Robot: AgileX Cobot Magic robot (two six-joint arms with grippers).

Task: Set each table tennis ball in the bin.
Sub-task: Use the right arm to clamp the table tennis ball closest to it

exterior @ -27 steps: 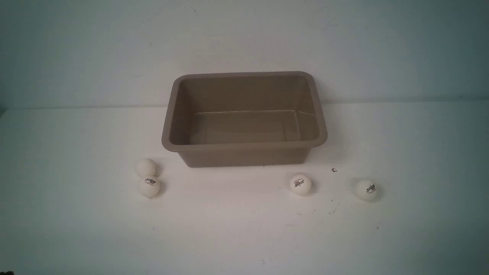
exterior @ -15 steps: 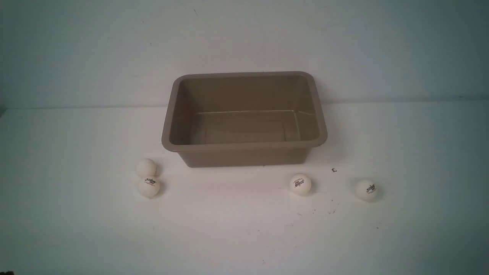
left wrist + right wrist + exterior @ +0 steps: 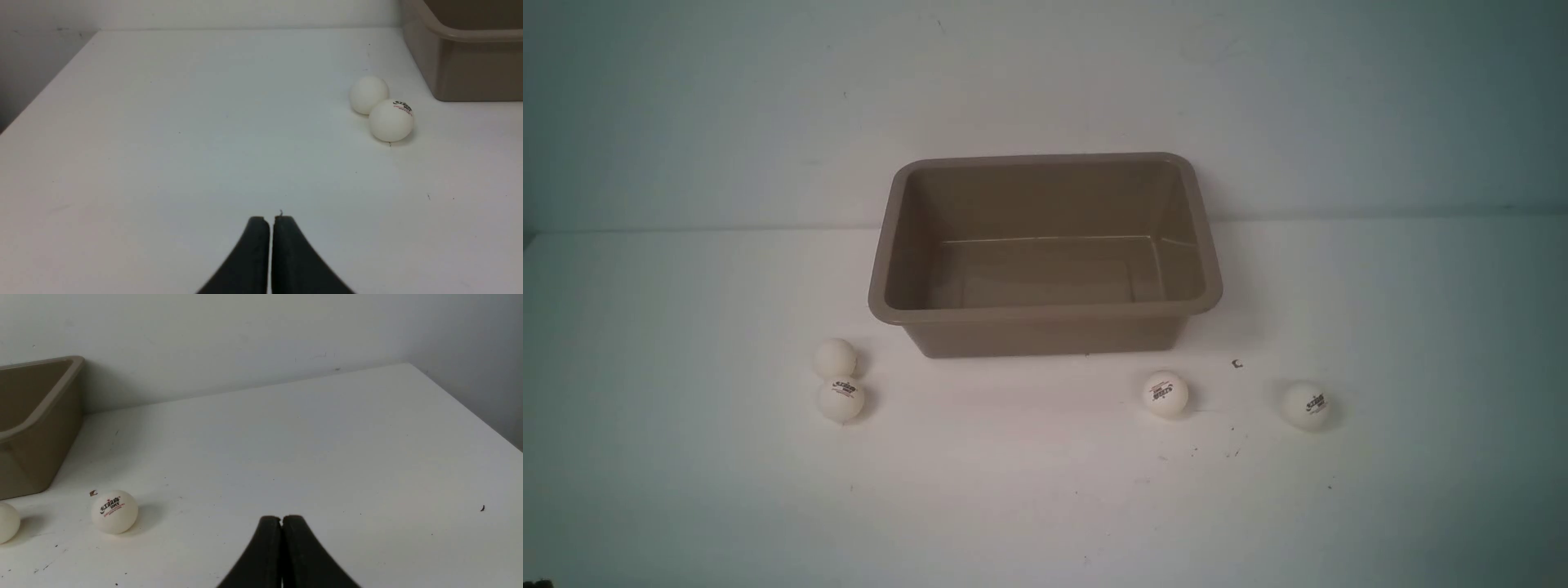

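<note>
The taupe bin [image 3: 1045,313] stands empty at the table's middle back. Several white table tennis balls lie in front of it. Two touch each other at the front left: a plain one [image 3: 835,358] [image 3: 368,94] and a logo one [image 3: 841,398] [image 3: 391,120]. Another logo ball [image 3: 1165,394] [image 3: 8,522] lies at the front right, and one more [image 3: 1306,406] [image 3: 114,511] sits farther right. Neither arm shows in the front view. My left gripper [image 3: 271,219] is shut and empty, well short of the left pair. Just as empty and shut, my right gripper [image 3: 281,518] hangs to the right of the right-hand balls.
The bin's corner [image 3: 466,69] [image 3: 36,428] shows in both wrist views. A small dark speck [image 3: 1237,364] lies near the right balls. The table's left edge [image 3: 49,85] and right edge [image 3: 470,408] drop off beside a pale wall.
</note>
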